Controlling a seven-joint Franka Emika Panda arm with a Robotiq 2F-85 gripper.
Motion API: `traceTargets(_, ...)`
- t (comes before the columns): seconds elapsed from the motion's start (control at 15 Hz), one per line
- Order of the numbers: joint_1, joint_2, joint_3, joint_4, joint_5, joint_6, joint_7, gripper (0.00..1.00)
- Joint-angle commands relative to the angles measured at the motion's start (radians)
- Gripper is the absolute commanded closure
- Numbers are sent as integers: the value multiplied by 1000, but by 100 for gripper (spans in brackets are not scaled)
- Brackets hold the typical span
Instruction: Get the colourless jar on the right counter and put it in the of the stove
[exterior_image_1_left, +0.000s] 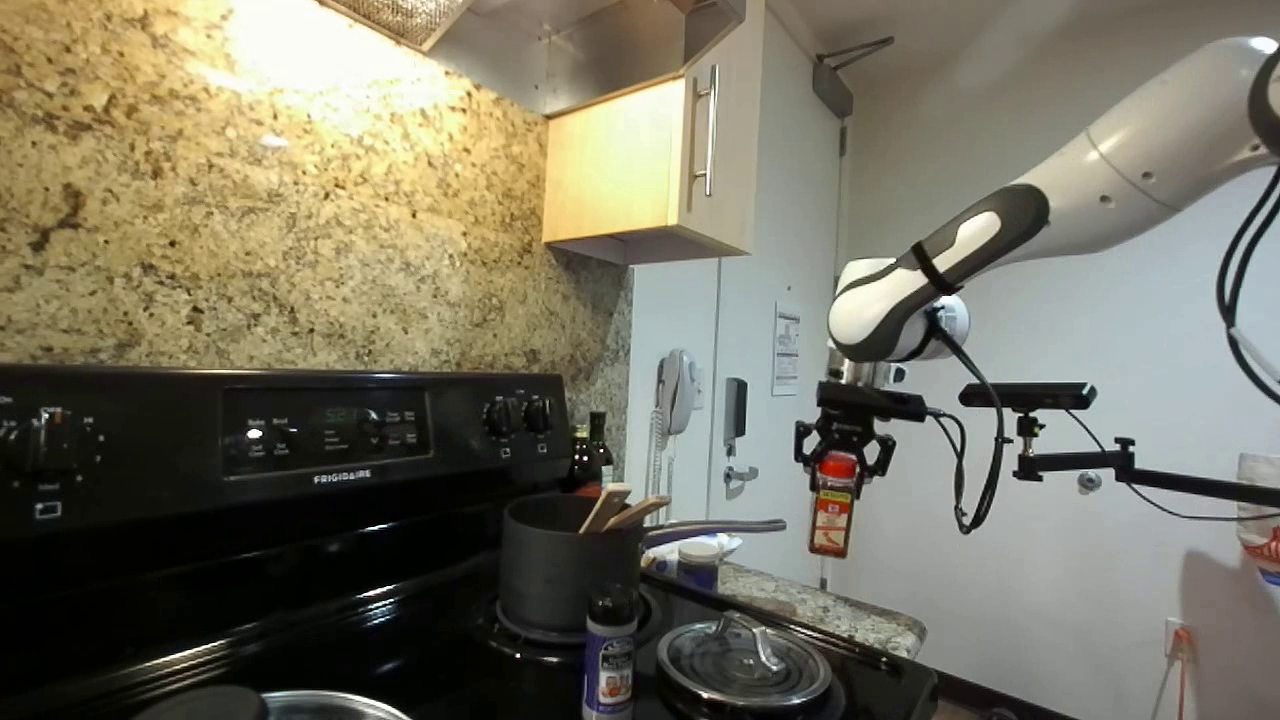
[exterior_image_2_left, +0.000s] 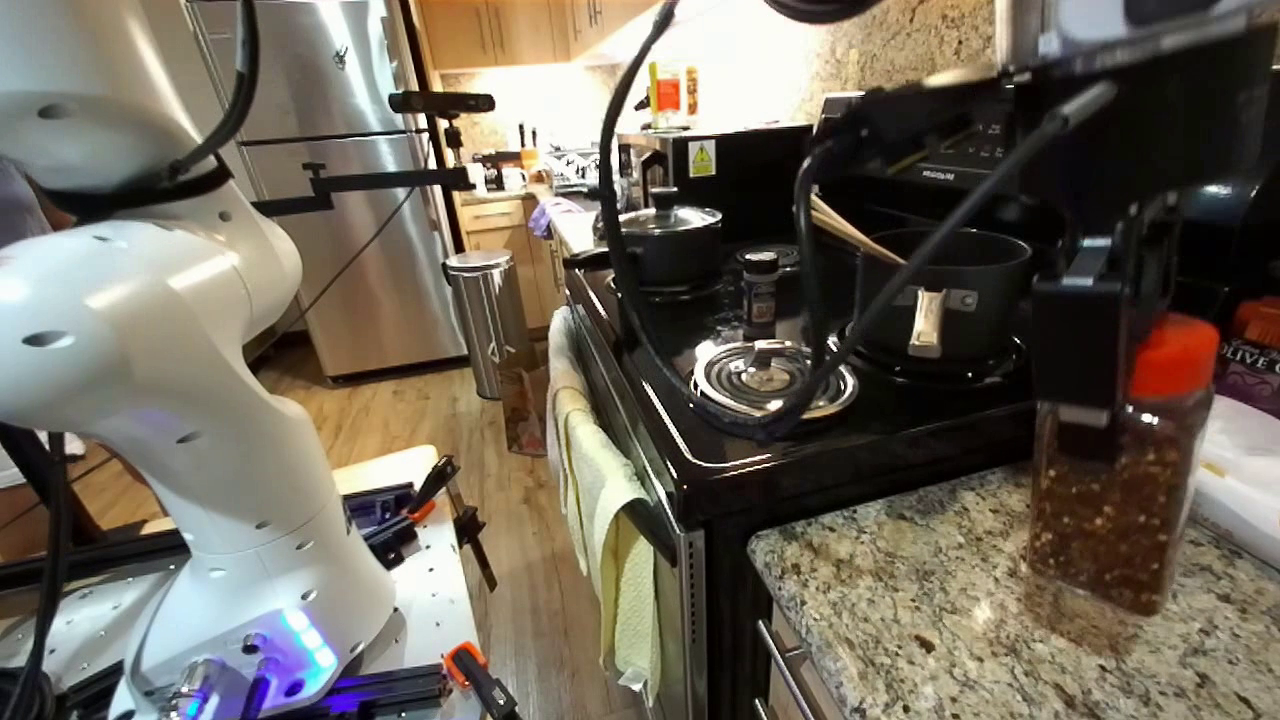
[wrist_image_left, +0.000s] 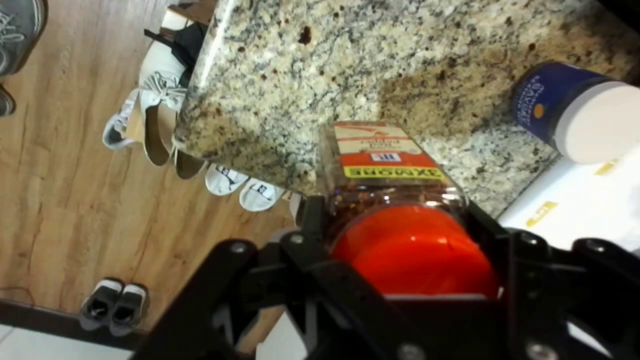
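Observation:
The colourless jar (exterior_image_1_left: 831, 520) is clear, with a red lid, an orange-red label and dark red flakes. It also shows in an exterior view (exterior_image_2_left: 1115, 500) and in the wrist view (wrist_image_left: 415, 250). My gripper (exterior_image_1_left: 838, 482) is shut on the jar just below its lid, with one finger on each side. It holds the jar nearly upright in the air above the granite counter (exterior_image_2_left: 930, 600). The stove (exterior_image_1_left: 420, 640) is black with a knobbed back panel. In an exterior view the stove (exterior_image_2_left: 720, 475) stands beside the counter, apart from the jar.
A dark grey pot (exterior_image_1_left: 560, 570) with wooden utensils stands on a back burner; its handle (exterior_image_1_left: 720, 528) points toward the jar's side. A glass lid (exterior_image_1_left: 745, 660) covers a front burner. A purple-labelled bottle (exterior_image_1_left: 609, 660) stands between burners. A blue jar (wrist_image_left: 555, 100) sits on the counter.

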Motion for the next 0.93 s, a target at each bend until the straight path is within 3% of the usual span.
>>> traceTargets(0.0, -5, -168, 47, -37, -102, -83, -21, 61)
traceTargets(0.07, -7, -212, 62, -44, -109, -104, -34, 61)
traceTargets(0.13, -20, -109, 54, 2, -69, -73, -8, 36)
traceTargets(0.4, -25, -200, 81, -25, -81, -109, -15, 36)
traceTargets(0.47, -23, -184, 72, -16, -63, -128, -41, 61)
traceTargets(0.87, 19, -248, 125, 8, -65, -212, -176, 61)
